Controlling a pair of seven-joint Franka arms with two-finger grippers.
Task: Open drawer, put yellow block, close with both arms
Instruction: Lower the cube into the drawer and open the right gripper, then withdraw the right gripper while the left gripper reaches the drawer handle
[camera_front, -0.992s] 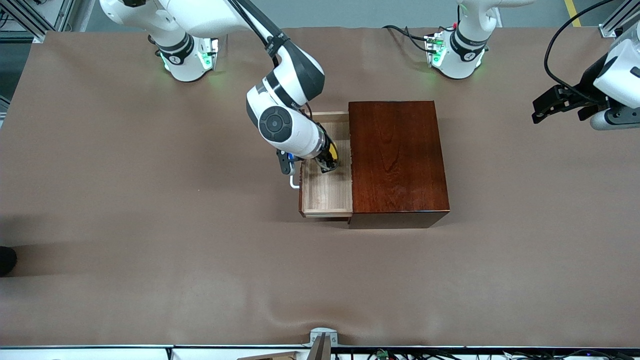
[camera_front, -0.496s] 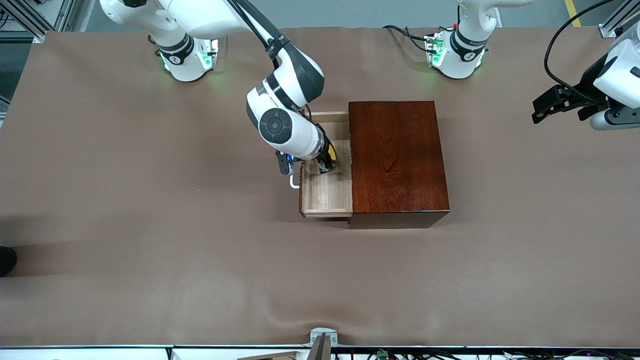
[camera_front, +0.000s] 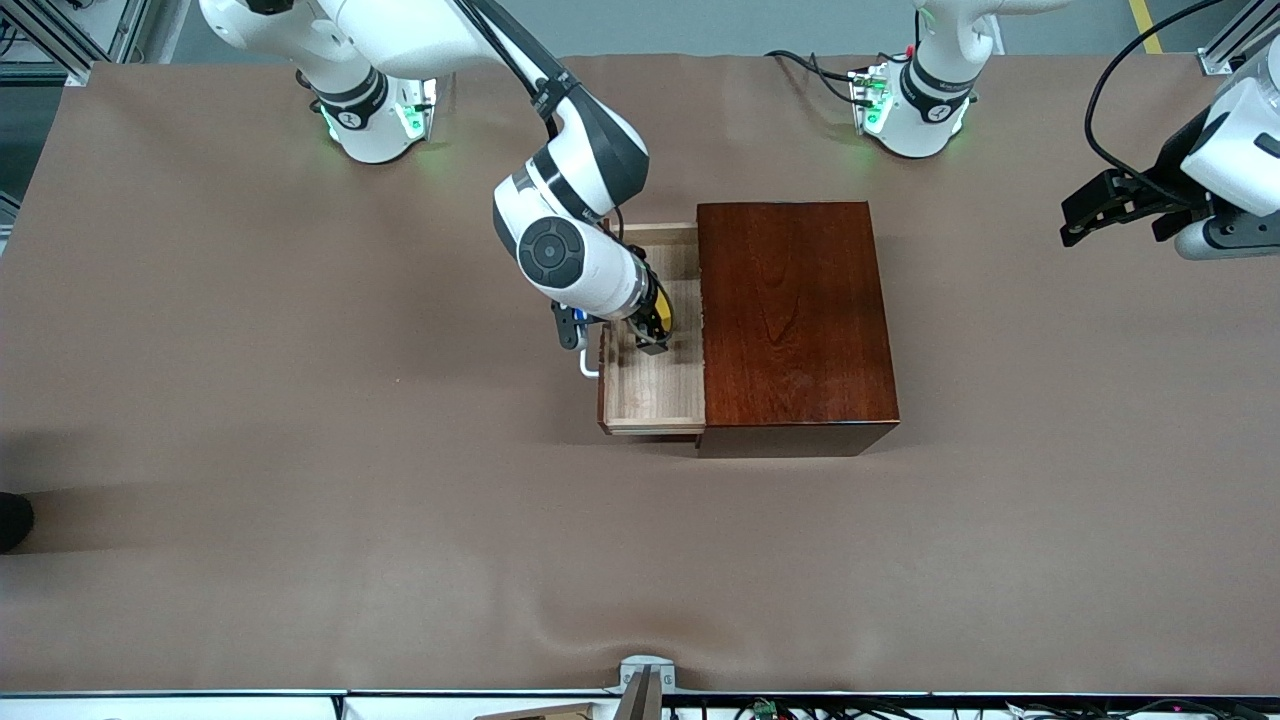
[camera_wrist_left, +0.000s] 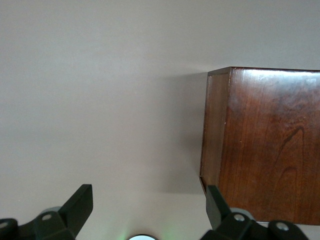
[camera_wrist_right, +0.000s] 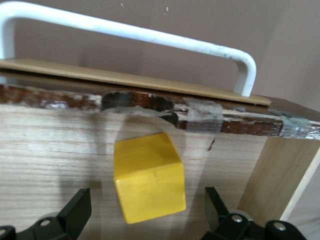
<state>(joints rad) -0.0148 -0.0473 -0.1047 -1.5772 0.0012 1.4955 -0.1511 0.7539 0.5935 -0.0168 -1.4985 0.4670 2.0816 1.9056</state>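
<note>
The drawer (camera_front: 655, 390) is pulled out of the mahogany box (camera_front: 790, 310) toward the right arm's end of the table, its white handle (camera_front: 587, 368) partly under the right arm. The yellow block (camera_front: 662, 315) lies on the drawer's pale wood floor. My right gripper (camera_front: 652, 325) hangs over it, open. In the right wrist view the block (camera_wrist_right: 150, 177) sits between the spread fingers (camera_wrist_right: 80, 205) with a gap on each side, and the handle (camera_wrist_right: 125, 30) shows past the drawer front. My left gripper (camera_front: 1085, 215) is open and empty, up in the air at the left arm's end of the table.
The brown table cover (camera_front: 300, 450) surrounds the box. The left wrist view shows a corner of the box (camera_wrist_left: 270, 145) and bare cover between the fingers of the left gripper (camera_wrist_left: 150, 197).
My right gripper has opened fully over the drawer, and the block stays on the floor. My left gripper has hardly moved in the front view.
</note>
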